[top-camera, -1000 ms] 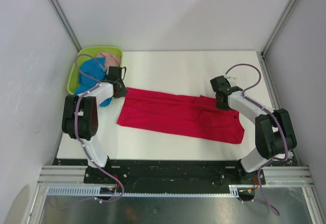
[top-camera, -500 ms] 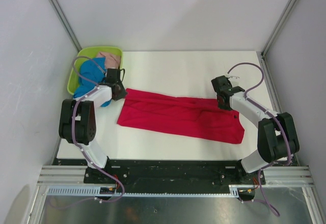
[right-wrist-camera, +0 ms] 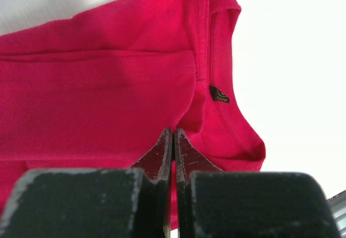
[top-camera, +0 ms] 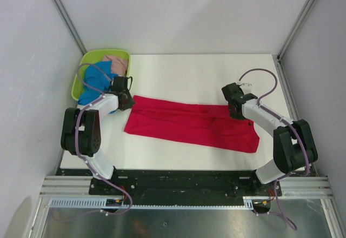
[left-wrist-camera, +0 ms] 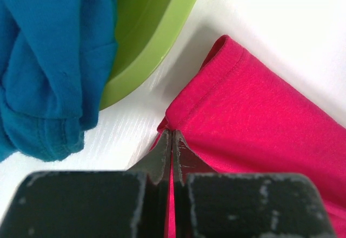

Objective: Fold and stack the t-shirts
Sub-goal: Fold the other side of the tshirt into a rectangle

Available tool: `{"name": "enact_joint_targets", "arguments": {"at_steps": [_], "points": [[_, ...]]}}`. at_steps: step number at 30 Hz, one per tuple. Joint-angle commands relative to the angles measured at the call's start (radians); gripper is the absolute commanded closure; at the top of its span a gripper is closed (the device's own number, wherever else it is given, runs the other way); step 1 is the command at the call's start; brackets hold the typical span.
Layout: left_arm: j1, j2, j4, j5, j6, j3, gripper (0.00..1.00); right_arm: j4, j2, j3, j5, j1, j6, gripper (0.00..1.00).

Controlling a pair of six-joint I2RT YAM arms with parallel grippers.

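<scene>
The red t-shirt [top-camera: 189,121] lies folded into a long band across the white table [top-camera: 184,75]. My left gripper [top-camera: 128,100] is shut on its far left corner; in the left wrist view the tips [left-wrist-camera: 172,132] pinch the red cloth [left-wrist-camera: 259,124] at its hem. My right gripper [top-camera: 238,111] is shut on the far right end, where the tips [right-wrist-camera: 173,131] bite a fold of the red t-shirt [right-wrist-camera: 108,86] beside the collar label [right-wrist-camera: 219,94]. The blue t-shirt [top-camera: 97,78] and the pale pink t-shirt [top-camera: 116,62] sit bunched in the basket.
The lime-green basket [top-camera: 86,62] stands at the table's far left corner, right beside my left gripper; its rim [left-wrist-camera: 146,43] and the hanging blue t-shirt [left-wrist-camera: 48,59] show in the left wrist view. Grey walls close in on both sides.
Both grippers stay shut at the shirt's far corners. The right gripper has shifted slightly left, the left arm's elbow has swung a little left. The shirt has barely moved.
</scene>
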Motion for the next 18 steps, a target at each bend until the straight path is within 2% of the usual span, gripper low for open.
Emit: {"name": "enact_joint_targets", "arguments": {"at_steps": [1,18], "points": [[-0.005,-0.049,0.022,0.003,-0.019,-0.016,1.00,0.006,-0.011,-0.016,0.025,0.009,0.021,1.00],[-0.009,-0.028,0.014,0.016,-0.033,-0.033,1.00,0.044,0.025,-0.030,0.001,0.009,0.003,1.00]]}}
